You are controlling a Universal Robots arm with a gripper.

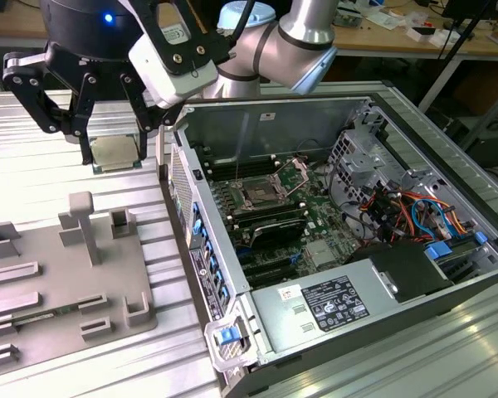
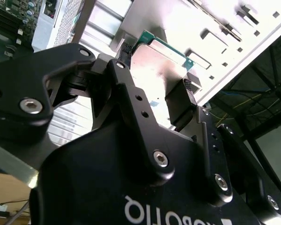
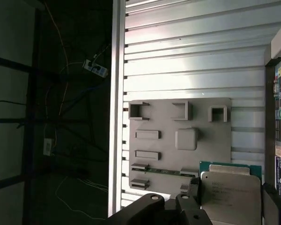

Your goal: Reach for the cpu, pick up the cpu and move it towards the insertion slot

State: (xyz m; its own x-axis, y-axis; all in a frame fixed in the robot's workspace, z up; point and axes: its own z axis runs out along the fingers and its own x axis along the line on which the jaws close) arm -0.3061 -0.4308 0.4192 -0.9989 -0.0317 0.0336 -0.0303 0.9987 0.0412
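Note:
The cpu (image 1: 114, 151), a flat square chip with a pale metal top and green rim, hangs above the ribbed table, to the exterior view's left of the open computer case. My gripper (image 1: 116, 159) is shut on it, one black finger on each side. Both wrist views show the cpu (image 2: 157, 58) (image 3: 230, 193) clamped between the fingers (image 2: 183, 101) (image 3: 193, 188). The insertion slot (image 1: 261, 196), a square socket with a shiny metal frame and dark centre, lies on the motherboard inside the case, well to the right of the gripper in the exterior view.
A grey fixture plate (image 1: 58, 274) (image 3: 178, 136) with raised blocks lies on the table below the gripper. The case wall (image 1: 195, 224) stands between the gripper and the motherboard. A power supply (image 1: 332, 303) and coloured cables (image 1: 407, 211) fill the case's near right.

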